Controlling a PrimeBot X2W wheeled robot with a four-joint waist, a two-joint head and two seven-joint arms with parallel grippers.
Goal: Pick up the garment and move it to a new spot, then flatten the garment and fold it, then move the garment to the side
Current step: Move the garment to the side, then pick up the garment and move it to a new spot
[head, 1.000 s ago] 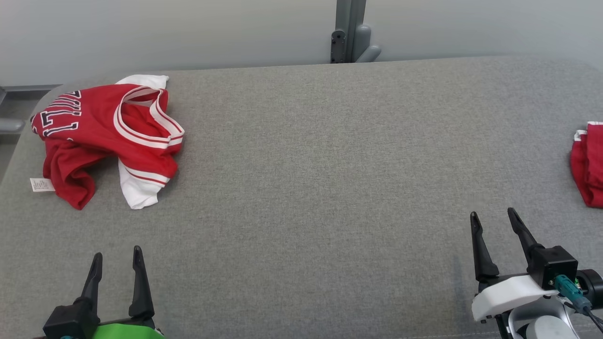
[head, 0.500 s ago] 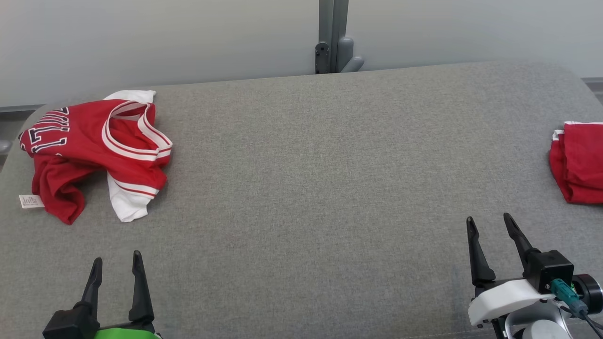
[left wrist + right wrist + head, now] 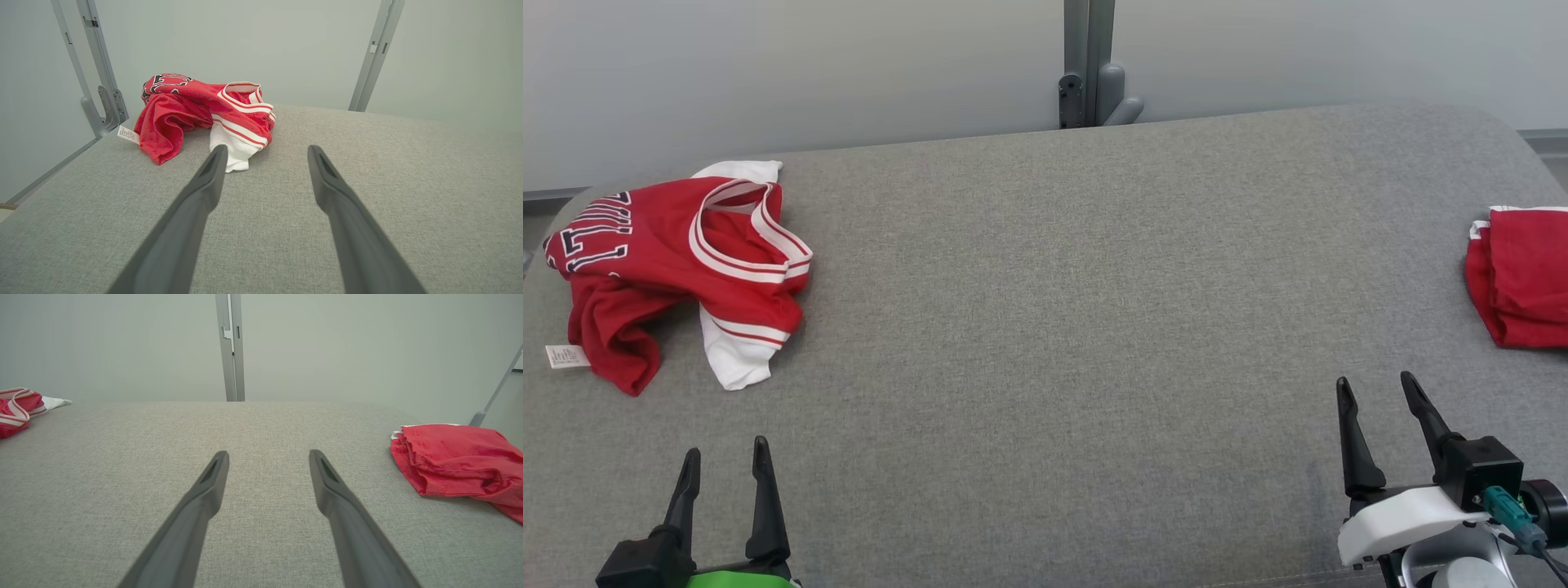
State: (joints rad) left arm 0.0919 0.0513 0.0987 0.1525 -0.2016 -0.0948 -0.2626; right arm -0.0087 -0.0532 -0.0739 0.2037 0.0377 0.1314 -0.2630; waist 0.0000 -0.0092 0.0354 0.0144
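Note:
A crumpled red garment (image 3: 670, 261) with white trim and black lettering lies at the far left of the grey padded table (image 3: 1062, 327). In the left wrist view the garment (image 3: 196, 114) lies just beyond my fingertips, with a white label at its left edge. My left gripper (image 3: 725, 447) hovers open near the table's front left, short of the garment, with nothing between its fingers. My right gripper (image 3: 1376, 382) stands open and empty near the front right. The right wrist view catches the garment's (image 3: 16, 410) edge at far left.
A second red garment (image 3: 1519, 278), loosely folded, lies at the table's right edge; the right wrist view has that folded garment (image 3: 457, 461) on its right. A grey metal post (image 3: 1086, 61) with a bracket rises behind the table against a pale wall.
The head camera has shifted, so the whole scene slid left and down in the picture. Both grippers stay open and in nearly the same place.

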